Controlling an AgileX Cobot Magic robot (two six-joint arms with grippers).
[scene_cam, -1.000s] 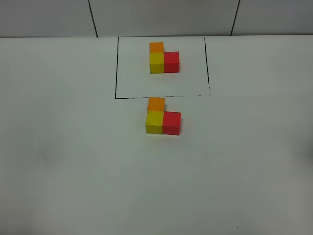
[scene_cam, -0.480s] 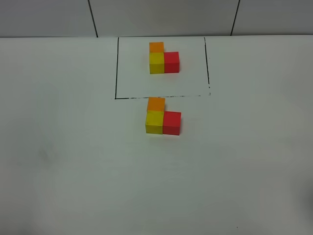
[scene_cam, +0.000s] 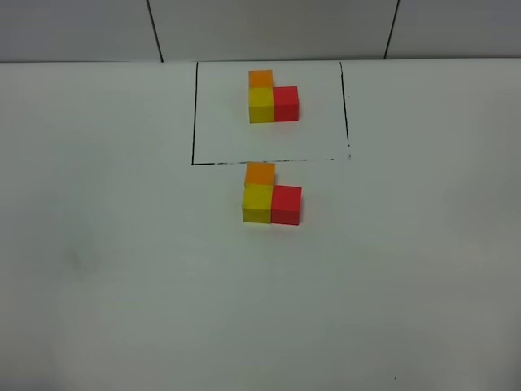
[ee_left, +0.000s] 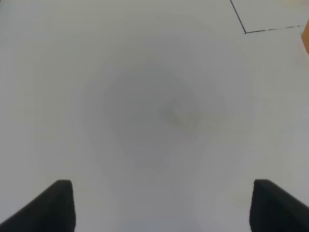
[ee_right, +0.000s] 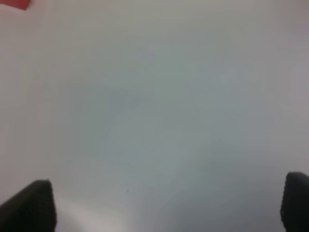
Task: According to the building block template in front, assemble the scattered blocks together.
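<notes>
The scattered blocks, three loose cubes on the white table, lie just in front of the near edge of the black rectangle outline and well inside the middle of the exterior high view. They are already joined in an L: the orange cube sits at the back, touching the yellow cube, and the red cube touches the yellow one on its right. The building block template, framed by the outline further back, shows the same order and the same shape. By this match the assembling step appears finished, and the moment reads as the close of the task. The next move therefore seems to call for no new grasp; at most the arms hold clear of the cubes so that the L is not nudged out of line.

Neither arm shows in the exterior high view. The left gripper hangs over bare table with its jaws spread wide and nothing between them; a corner of the outline and a sliver of orange show at the edge of its view. The right gripper is likewise spread wide and empty, touching nothing, with only a scrap of red at the corner of its view.
</notes>
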